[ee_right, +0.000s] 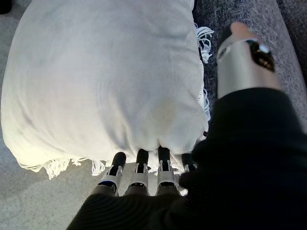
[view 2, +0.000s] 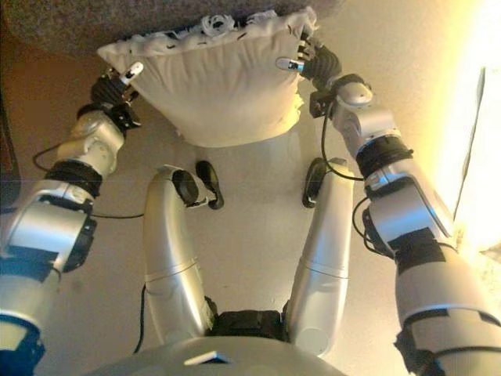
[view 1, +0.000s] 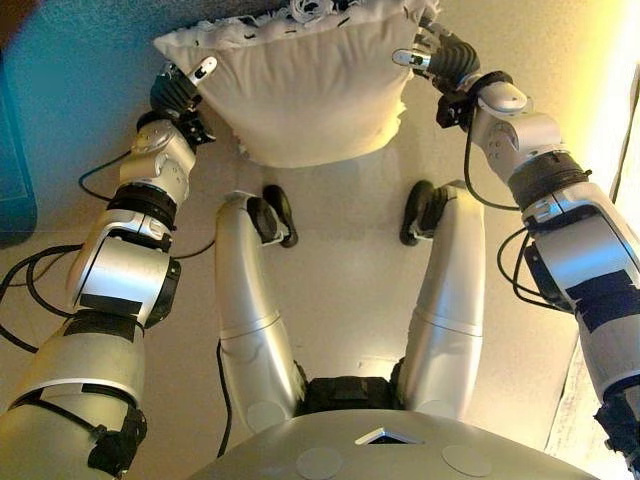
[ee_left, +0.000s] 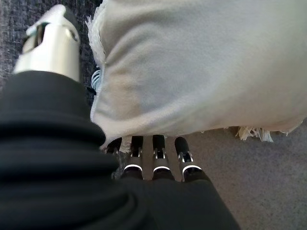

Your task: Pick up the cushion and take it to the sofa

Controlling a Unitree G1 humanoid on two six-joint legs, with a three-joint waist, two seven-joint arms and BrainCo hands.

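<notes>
The white cushion (view 1: 300, 90) with fringed edges is held up in front of me between both hands. My left hand (view 1: 180, 92) presses its left side, with straight fingers (ee_left: 158, 158) running to the cushion's edge and the thumb standing free. My right hand (view 1: 440, 58) presses the right side the same way, with fingers (ee_right: 139, 167) straight at the cushion's edge and the thumb apart. The fingertips of both hands are visible at the cloth's edge. The dark grey sofa (view 2: 47, 31) lies just beyond the cushion's far edge and also shows in the right wrist view (ee_right: 249, 19).
Beige carpet (view 1: 350, 260) lies below the cushion. A teal object (view 1: 15, 160) stands at the far left edge. A bright lit strip (view 2: 477, 141) runs along the right side.
</notes>
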